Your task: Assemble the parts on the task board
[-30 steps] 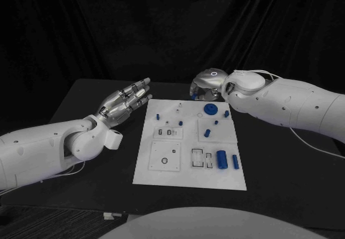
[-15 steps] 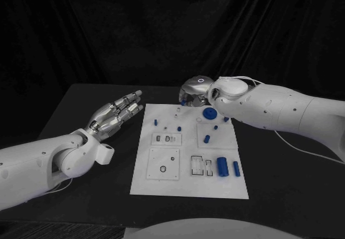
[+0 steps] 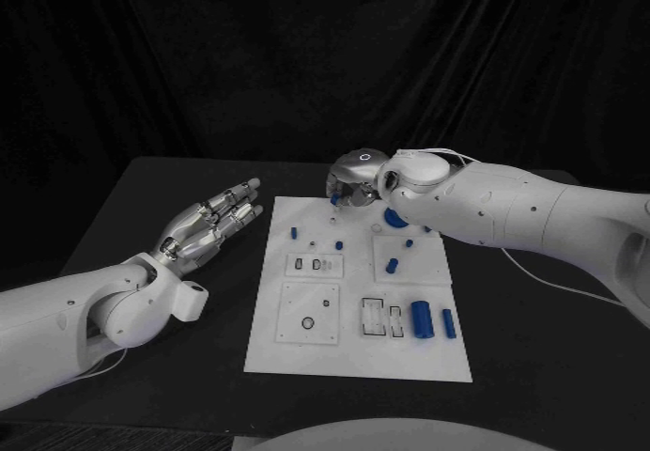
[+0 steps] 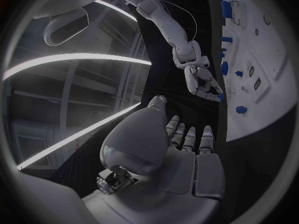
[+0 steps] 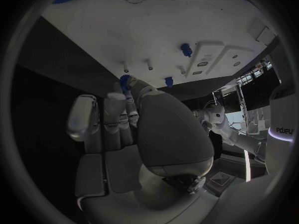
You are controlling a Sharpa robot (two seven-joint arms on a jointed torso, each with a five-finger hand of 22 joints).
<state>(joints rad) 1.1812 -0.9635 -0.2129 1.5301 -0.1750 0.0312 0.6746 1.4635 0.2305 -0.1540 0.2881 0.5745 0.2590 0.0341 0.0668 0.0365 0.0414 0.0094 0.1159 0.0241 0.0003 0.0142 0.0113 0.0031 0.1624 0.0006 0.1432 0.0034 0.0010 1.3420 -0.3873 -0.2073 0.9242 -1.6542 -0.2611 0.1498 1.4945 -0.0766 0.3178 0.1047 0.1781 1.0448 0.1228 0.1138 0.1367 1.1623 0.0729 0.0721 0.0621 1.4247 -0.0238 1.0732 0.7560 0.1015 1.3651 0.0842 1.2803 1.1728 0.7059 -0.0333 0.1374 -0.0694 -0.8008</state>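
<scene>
White task board (image 3: 305, 352) mid-tabletop. Right robot hand (image 3: 355, 180) has shifted along board's far edge toward far-left corner, pinching small blue part (image 5: 125, 81): insertion likely next. Left robot hand (image 3: 210, 224) open, idle beside board's left edge.

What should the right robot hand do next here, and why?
Probably lower the small blue part pinched at the right robot hand fingertips toward the thin pegs at the far edge of the task board. The hand hovers just off that edge, while the left robot hand lies beside the board, holding nothing.
</scene>
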